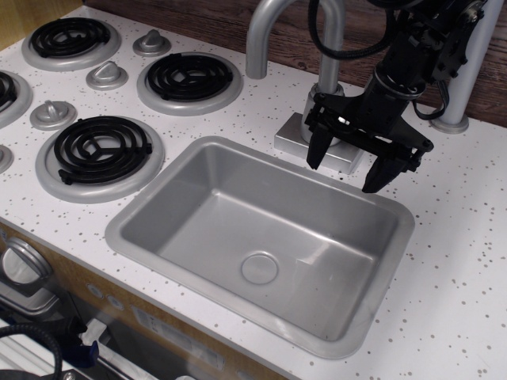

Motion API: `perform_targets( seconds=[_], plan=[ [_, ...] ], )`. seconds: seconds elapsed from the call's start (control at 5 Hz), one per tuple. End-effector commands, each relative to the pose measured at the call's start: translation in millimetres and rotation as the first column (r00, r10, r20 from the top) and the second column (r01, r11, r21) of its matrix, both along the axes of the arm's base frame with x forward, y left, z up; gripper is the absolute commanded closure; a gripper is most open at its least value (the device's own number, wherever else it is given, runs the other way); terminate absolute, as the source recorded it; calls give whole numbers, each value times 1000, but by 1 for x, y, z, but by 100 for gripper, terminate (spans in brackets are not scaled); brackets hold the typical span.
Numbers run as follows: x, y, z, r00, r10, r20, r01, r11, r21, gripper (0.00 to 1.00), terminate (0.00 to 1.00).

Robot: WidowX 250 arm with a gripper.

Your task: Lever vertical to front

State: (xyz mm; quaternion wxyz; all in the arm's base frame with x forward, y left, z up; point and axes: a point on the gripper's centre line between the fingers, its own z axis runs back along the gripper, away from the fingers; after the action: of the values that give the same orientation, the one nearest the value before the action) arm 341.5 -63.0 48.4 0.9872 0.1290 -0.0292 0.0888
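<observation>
The faucet has a tall curved spout, a cylindrical base and a square base plate at the sink's back rim. My black gripper hangs right in front of that base, fingers pointing down and spread apart, open and holding nothing. The left finger is over the base plate. The right finger is over the sink's back rim. The lever is hidden behind the gripper body; I cannot tell how it stands.
The grey sink with its round drain fills the middle of the white speckled counter. Stove burners and knobs lie on the left. A thick grey upright pole with a round foot stands at the back right.
</observation>
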Motion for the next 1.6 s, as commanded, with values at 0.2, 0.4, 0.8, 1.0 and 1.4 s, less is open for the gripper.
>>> perform_targets(
  seconds=[0.2,0.4,0.8,1.0,1.4],
  plan=[
    [1,-1,4,999,-5,49,4,1000,5,0,0],
    [9,-2,17,989,-67,133,67,998,2,0,0],
    [36,1,45,943,-204,263,186,978,90,0,0],
    [43,4,45,925,-237,297,216,971,100,0,0],
    [62,6,51,888,-315,337,281,949,146,0,0]
  ],
)
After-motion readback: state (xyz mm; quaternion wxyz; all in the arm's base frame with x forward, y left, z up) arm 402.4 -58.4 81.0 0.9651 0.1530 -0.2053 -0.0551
